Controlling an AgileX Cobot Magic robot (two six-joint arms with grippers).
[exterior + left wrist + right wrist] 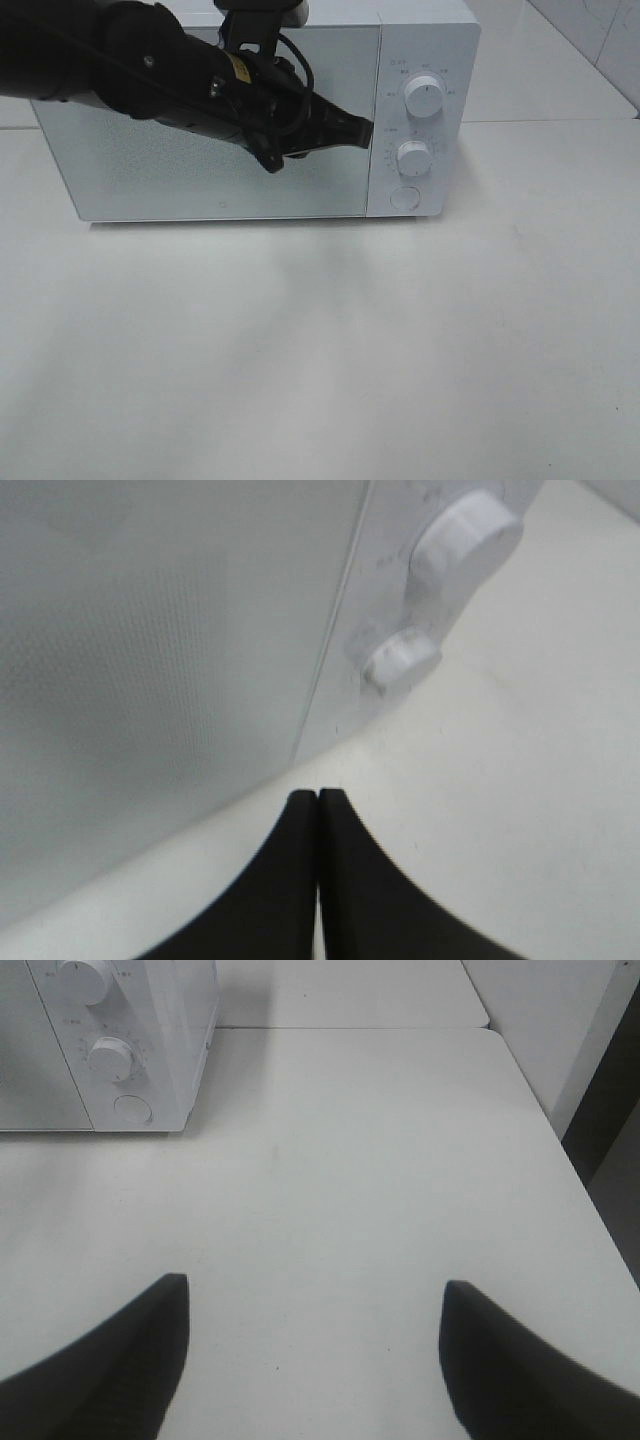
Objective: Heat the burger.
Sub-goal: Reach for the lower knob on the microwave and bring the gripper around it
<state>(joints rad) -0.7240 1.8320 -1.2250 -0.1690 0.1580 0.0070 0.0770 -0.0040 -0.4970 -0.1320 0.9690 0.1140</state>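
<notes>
The burger is out of view. A white microwave (220, 170) stands at the back of the table with its door closed. My left gripper (368, 130) is shut and empty. Its tip sits at the door's right edge, just beside the control panel, level with the gap between the upper knob (425, 97) and the lower knob (413, 156). In the left wrist view the gripper (318, 793) has its fingers pressed together, pointing at the door seam near the lower knob (402, 658). My right gripper (312, 1295) is open over bare table, with nothing between its fingers.
A round button (403, 197) sits under the two knobs. The white table (320, 350) spreads in front of the microwave. In the right wrist view the table's edge (560, 1140) runs along the side away from the microwave (170, 1040), with a dark gap beyond.
</notes>
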